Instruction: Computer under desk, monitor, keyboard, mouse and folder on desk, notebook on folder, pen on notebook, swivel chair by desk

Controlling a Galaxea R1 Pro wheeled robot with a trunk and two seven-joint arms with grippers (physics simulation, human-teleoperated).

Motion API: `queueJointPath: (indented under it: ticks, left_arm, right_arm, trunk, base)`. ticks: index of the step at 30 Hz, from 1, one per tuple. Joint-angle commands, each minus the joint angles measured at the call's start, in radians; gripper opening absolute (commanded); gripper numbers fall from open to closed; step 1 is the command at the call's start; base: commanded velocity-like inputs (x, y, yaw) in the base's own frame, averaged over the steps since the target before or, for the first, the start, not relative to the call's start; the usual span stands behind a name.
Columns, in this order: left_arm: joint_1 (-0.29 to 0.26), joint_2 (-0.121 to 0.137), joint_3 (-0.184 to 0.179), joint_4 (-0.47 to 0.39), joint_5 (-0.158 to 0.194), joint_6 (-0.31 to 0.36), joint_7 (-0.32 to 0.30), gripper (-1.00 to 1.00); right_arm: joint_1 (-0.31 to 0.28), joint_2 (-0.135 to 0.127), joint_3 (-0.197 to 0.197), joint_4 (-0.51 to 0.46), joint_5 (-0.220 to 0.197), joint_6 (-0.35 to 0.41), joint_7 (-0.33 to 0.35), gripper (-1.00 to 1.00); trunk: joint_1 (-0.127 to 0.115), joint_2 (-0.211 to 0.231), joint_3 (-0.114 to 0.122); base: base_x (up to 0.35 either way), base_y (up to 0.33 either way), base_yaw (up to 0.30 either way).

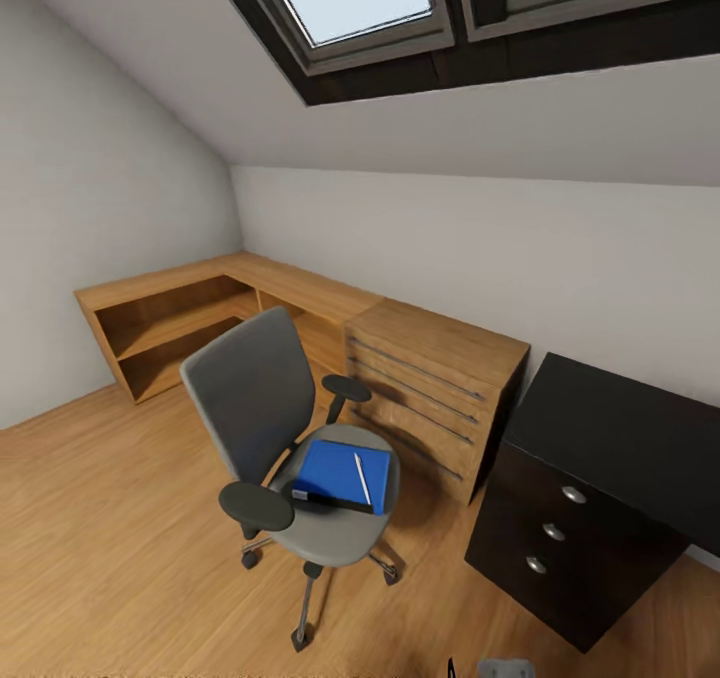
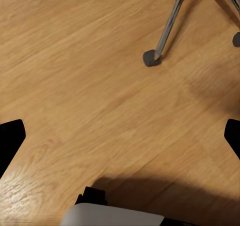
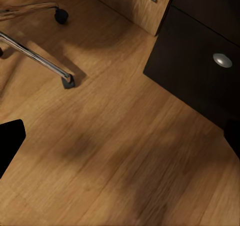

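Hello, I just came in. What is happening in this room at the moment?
Nothing is being handled yet. The robot faces a grey swivel chair on the wooden floor. A blue folder lies on the seat with a pen on top of it. To the right stands the black desk with its drawers, and beside it a wooden drawer cabinet. Both wrist cameras look down at the floor near the chair's legs, with both grippers apparently open and empty.

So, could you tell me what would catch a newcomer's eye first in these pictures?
Probably the grey swivel chair in the middle of the wooden floor, with the bright blue folder lying flat on its seat and a thin white pen on top of the folder. To the chair's right stands the black desk with three round silver knobs, a light wooden cabinet between them.
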Motion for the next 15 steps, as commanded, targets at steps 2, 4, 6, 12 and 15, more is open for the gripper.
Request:
queueJointPath:
  ticks: [2, 4, 6, 12, 15]
  left_arm:
    - [-0.001, 0.0, 0.009, 0.0, -0.009, -0.002, -0.003, 1.0]
    - [-0.001, 0.0, 0.009, 0.0, -0.009, -0.002, -0.003, 1.0]
    - [-0.001, 0.0, 0.009, -0.001, -0.009, -0.002, -0.003, 1.0]
    - [-0.001, 0.0, 0.008, -0.001, -0.009, -0.002, -0.003, 1.0]
    - [-0.001, 0.0, 0.008, 0.0, -0.009, -0.002, -0.004, 1.0]
  right_arm:
    - [-0.001, 0.001, 0.009, 0.0, -0.004, -0.002, -0.006, 1.0]
    - [-0.001, 0.001, 0.008, -0.001, -0.004, -0.003, -0.005, 1.0]
    - [-0.001, 0.0, 0.009, -0.001, -0.004, -0.003, -0.004, 1.0]
    - [-0.001, -0.002, 0.008, -0.001, -0.004, -0.003, 0.003, 1.0]
    - [-0.001, -0.002, 0.008, 0.0, -0.005, -0.003, 0.005, 1.0]
  trunk:
    - [0.0, -0.001, -0.004]
    - [0.0, -0.001, -0.008]
    - [0.0, -0.001, -0.011]
    - [0.0, -0.001, -0.016]
    - [0.0, -0.001, -0.017]
  base:
    - [0.0, 0.0, 0.035]
    - [0.0, 0.0, 0.016]
    - [0.0, 0.0, 0.008]
    - [0.0, -0.107, 0.002]
    - [0.0, -0.255, 0.0]
